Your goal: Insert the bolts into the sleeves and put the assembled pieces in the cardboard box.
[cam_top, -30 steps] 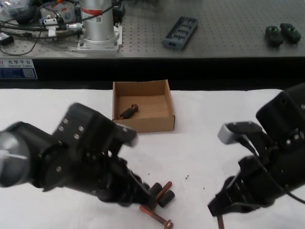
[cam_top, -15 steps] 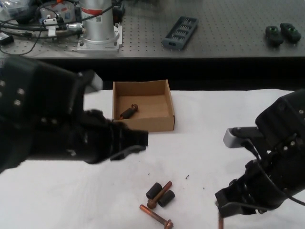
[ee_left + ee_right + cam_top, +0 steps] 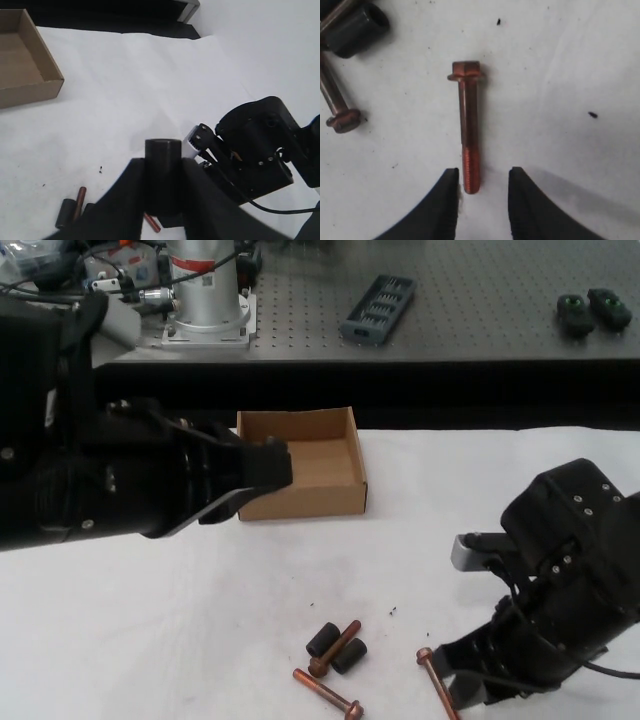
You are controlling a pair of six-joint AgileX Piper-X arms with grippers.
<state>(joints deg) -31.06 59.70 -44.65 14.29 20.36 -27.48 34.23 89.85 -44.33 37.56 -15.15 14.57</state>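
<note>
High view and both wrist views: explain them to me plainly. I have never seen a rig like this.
Two robot arms, each ending in a two-fingered gripper, work over a white sheet. The high view looks down from behind them, and each wrist view comes from a camera riding on one arm. The left gripper is shut on a black sleeve, raised above the sheet. The right gripper is low and open, its fingers either side of the threaded end of a copper bolt that lies flat. Two more sleeves and two more bolts lie nearby, in front of the cardboard box.
</note>
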